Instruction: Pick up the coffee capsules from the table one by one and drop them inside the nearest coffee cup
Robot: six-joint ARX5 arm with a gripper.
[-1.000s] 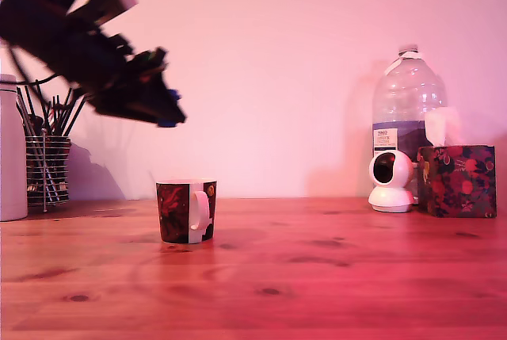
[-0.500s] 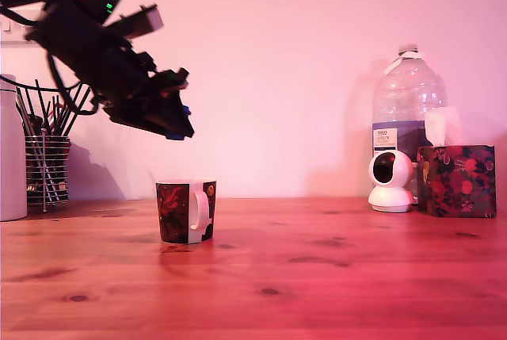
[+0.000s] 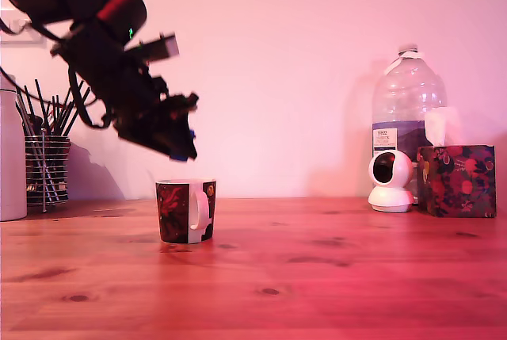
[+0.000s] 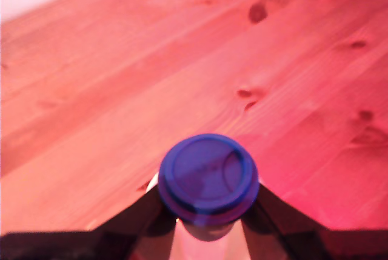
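Blue capsule is pinched between the two dark fingers of the hand, flat blue face toward the wrist camera, so the hand is closed on it. Hand hangs above the coffee cup, tip roughly over the cup mouth in the exterior view, clear of the rim and not touching.

Step in hand, my read: carry-to-drop. To do it well:
- centre the capsule over the opening before letting go; exterior view only gives the sideways offset, depth alignment can't be confirmed from it
- come lower before release so the capsule doesn't bounce off the pale rim
- open the fingers just enough to let it fall; keep off the white handle, which faces the exterior camera

View differences:
- wrist view shows the grip and capsule colour clearly; exterior view shows only a blue speck at the blurred tip
- wrist view shows just a bit of the cup's pale rim behind the capsule, with desk grain and knots past it
- exterior view gives height over the cup, plus clutter: mesh holder of black sticks at its left; water bottle, small white camera and patterned box at its right, all well away from the cup
- no other capsules visible on the desk in either view
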